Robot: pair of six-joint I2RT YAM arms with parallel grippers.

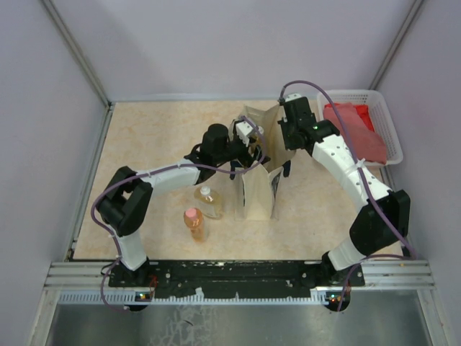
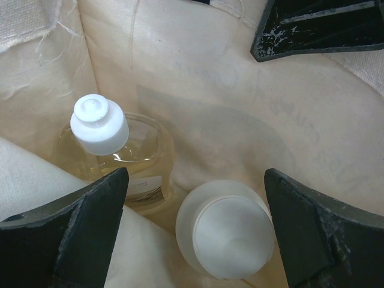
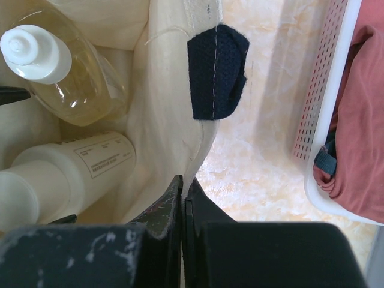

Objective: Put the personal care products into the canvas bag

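The canvas bag (image 1: 256,189) stands mid-table, its mouth held open. My left gripper (image 1: 250,146) hangs over the mouth, open. In the left wrist view its fingers (image 2: 90,204) straddle a cream bottle (image 2: 227,229) inside the bag without touching it, beside an amber bottle (image 2: 114,153) with a white cap. My right gripper (image 3: 183,183) is shut on the bag's rim (image 3: 174,108) near the navy strap (image 3: 216,69); both inner bottles show there, amber (image 3: 60,66) and cream (image 3: 60,174). On the table left of the bag stand a second amber bottle (image 1: 209,202) and the orange pink-capped bottle (image 1: 194,223).
A white plastic basket (image 1: 385,126) with red cloth stands at the far right, close to the right arm; it also shows in the right wrist view (image 3: 318,108). Enclosure walls surround the table.
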